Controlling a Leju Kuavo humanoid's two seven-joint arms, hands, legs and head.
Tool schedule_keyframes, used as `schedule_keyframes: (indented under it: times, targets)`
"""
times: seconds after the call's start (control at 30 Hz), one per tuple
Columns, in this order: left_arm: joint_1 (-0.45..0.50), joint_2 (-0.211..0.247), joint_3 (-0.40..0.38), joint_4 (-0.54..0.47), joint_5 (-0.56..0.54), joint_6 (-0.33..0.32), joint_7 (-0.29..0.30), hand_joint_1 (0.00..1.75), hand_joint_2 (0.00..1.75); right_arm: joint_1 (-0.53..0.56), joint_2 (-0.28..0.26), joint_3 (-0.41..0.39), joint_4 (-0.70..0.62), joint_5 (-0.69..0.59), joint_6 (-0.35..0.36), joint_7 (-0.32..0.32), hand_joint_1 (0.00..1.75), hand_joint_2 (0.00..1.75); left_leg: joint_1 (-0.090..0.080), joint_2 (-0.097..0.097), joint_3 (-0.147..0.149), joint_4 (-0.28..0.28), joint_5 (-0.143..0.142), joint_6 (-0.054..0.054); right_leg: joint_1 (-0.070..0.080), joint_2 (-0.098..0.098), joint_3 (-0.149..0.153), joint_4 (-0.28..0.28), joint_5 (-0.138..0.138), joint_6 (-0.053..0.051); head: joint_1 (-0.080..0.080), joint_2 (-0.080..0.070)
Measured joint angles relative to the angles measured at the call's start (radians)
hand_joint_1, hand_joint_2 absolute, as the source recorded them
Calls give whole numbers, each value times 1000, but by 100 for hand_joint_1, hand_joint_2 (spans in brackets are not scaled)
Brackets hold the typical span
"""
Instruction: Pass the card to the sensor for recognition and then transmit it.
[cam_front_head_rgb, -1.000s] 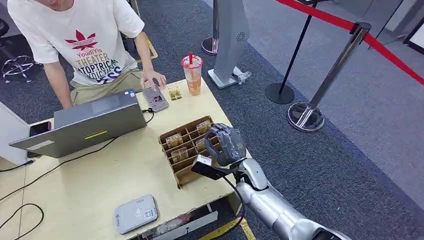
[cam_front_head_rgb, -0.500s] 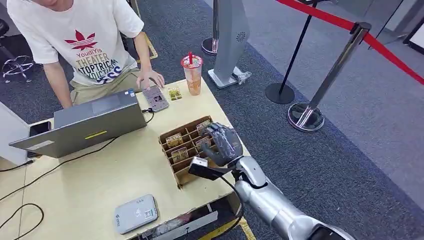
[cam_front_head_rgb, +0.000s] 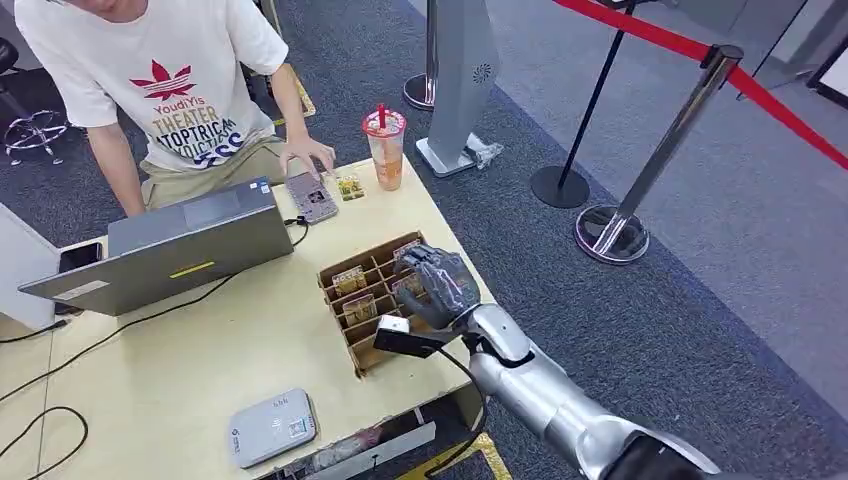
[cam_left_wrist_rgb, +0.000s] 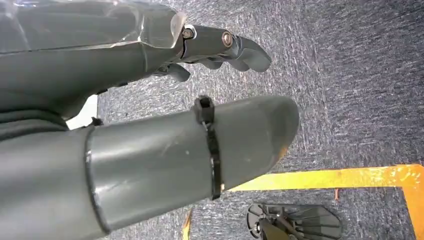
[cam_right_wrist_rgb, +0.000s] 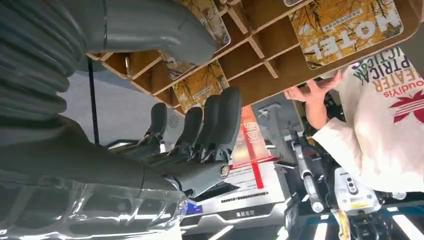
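A wooden card rack (cam_front_head_rgb: 368, 352) stands near the table's right edge, with yellow patterned cards (cam_front_head_rgb: 348, 280) upright in its slots. My right hand (cam_front_head_rgb: 437, 285) hovers over the rack's right side. In the right wrist view the thumb (cam_right_wrist_rgb: 160, 27) and the dark fingers (cam_right_wrist_rgb: 210, 122) lie on either side of one card (cam_right_wrist_rgb: 200, 87), with a gap showing; nothing is lifted. A grey sensor pad (cam_front_head_rgb: 272, 427) lies at the table's front left. My left hand (cam_left_wrist_rgb: 100, 55) hangs over the carpet, fingers apart and holding nothing.
A person (cam_front_head_rgb: 170, 90) sits at the far side with a hand on a small grey device (cam_front_head_rgb: 311, 196), one card (cam_front_head_rgb: 349, 186) beside it. A laptop (cam_front_head_rgb: 190, 245) and a drink cup (cam_front_head_rgb: 384, 148) stand on the table. Stanchions (cam_front_head_rgb: 612, 232) stand to the right.
My right hand has moved a little left and lower, closer over the card rack. The person's hand has shifted slightly on the small device.
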Motion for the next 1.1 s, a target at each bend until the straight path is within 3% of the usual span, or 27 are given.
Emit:
schedule_keyframes:
  times: [0.27,0.33,0.77,0.9,0.97,1.0,1.1]
  targets:
    - [1,1,0,0,5,0,-8,0,0,-17,-19,27,0,29,39,29,103,175,0,0,0,0,0,0,0,0,0,0,0,0,0,0]
    - [1,2,0,0,5,0,-9,0,0,-21,-25,30,0,31,48,34,87,175,0,0,0,0,0,0,0,0,0,0,0,0,0,0]
    - [1,3,0,0,6,0,-10,0,0,-36,-63,53,0,31,87,45,75,175,0,0,0,0,0,0,0,0,0,0,0,0,0,0]
    - [1,3,0,0,8,0,-10,0,0,-44,-70,60,2,31,98,50,79,175,0,0,0,0,0,0,0,0,0,0,0,0,0,0]
    - [2,3,0,0,8,0,-11,0,0,-48,-74,63,3,27,107,51,91,175,0,0,0,0,0,0,0,0,0,0,0,0,0,0]
    - [2,3,0,0,8,0,-12,0,0,-51,-76,64,5,27,109,52,112,175,0,0,0,0,0,0,0,0,0,0,0,0,0,0]
    - [2,3,0,0,8,0,-12,0,0,-59,-82,68,9,26,117,53,112,175,0,0,0,0,0,0,0,0,0,0,0,0,0,0]
